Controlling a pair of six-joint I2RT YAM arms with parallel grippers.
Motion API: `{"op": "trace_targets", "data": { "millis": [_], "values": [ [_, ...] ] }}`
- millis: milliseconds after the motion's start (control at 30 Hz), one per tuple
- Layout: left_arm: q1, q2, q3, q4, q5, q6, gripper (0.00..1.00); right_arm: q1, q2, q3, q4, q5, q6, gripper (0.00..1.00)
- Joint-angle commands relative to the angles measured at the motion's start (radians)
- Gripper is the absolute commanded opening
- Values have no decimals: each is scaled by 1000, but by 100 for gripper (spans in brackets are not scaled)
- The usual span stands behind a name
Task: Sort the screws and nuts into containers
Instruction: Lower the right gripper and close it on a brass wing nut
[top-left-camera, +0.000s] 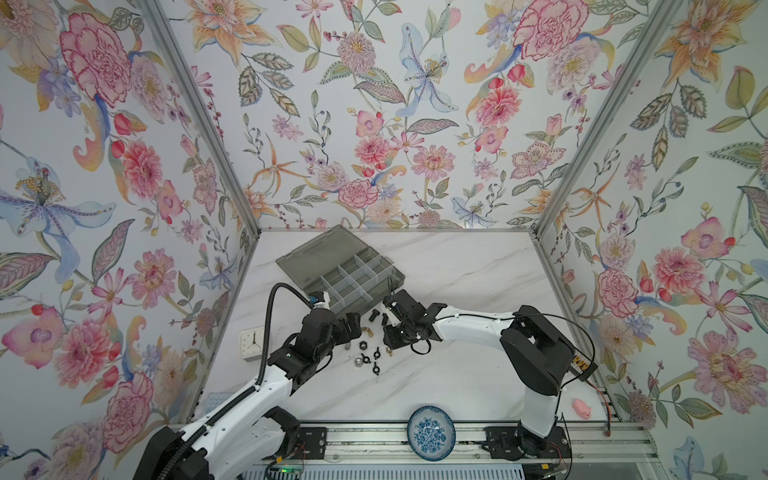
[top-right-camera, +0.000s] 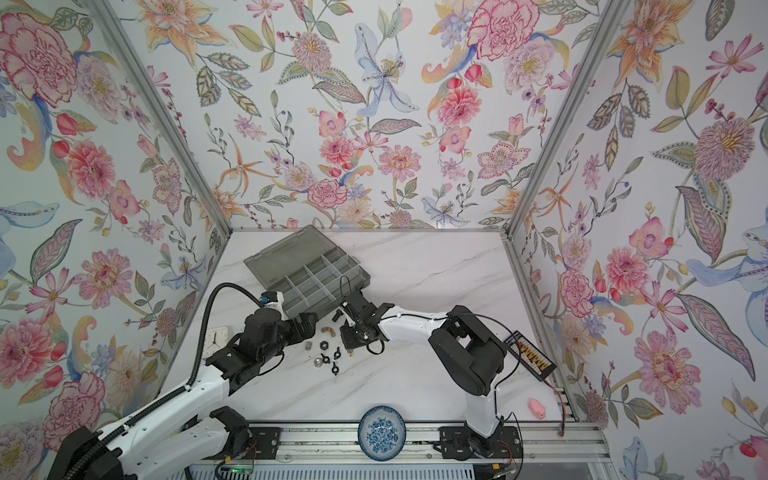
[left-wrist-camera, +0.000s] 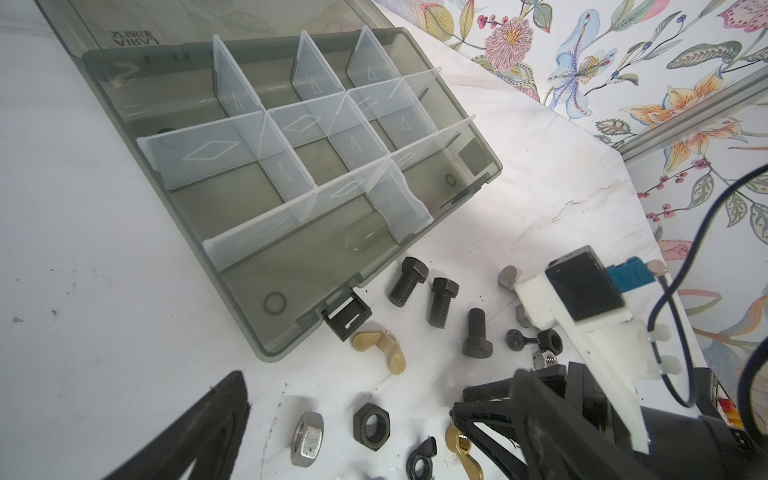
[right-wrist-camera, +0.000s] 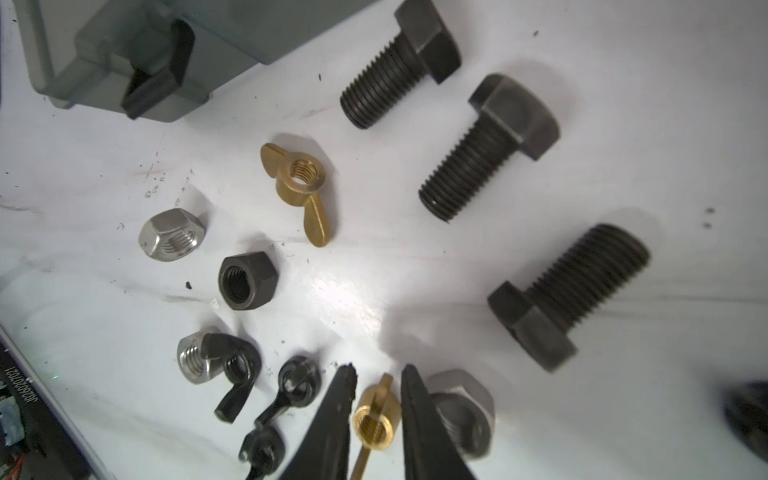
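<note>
nothing sorted: compartments (left-wrist-camera: 299, 266) empty, screws (right-wrist-camera: 486, 145) and nuts (right-wrist-camera: 247, 280) loose at box's (top-left-camera: 397, 276) six o'clock. right jaws closing around brass wing nut (right-wrist-camera: 376, 419); left jaws spread.

Right pincer (top-right-camera: 350, 348): low over the loose hardware, a brass wing nut (top-right-camera: 351, 354) at its tip.
Nuts (top-right-camera: 324, 345): scattered just left of it.
Left pincer (top-right-camera: 309, 330): farther left, near the box.
Organizer box (top-right-camera: 307, 270): behind it, lid open.
Dish (top-right-camera: 381, 432): well in front.
</note>
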Motion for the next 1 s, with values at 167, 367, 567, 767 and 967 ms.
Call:
{"op": "trace_targets", "data": {
  "millis": [167, 367, 567, 767, 967],
  "values": [
    [13, -10, -16, -16, 18, 16, 99, 4, 26, 18, -27, 24, 15, 18],
    [15, -9, -20, -14, 18, 17, 99, 4, 29, 20, -27, 24, 16, 16],
    [17, -13, -23, -14, 21, 17, 99, 4, 29, 20, -27, 27, 15, 11],
    [19, -17, -27, -17, 22, 18, 99, 3, 23, 18, -27, 25, 14, 2],
    [26, -52, -24, -29, 26, 21, 99, 4, 0, 19, -9, -2, -52, 0]
  ]
}}
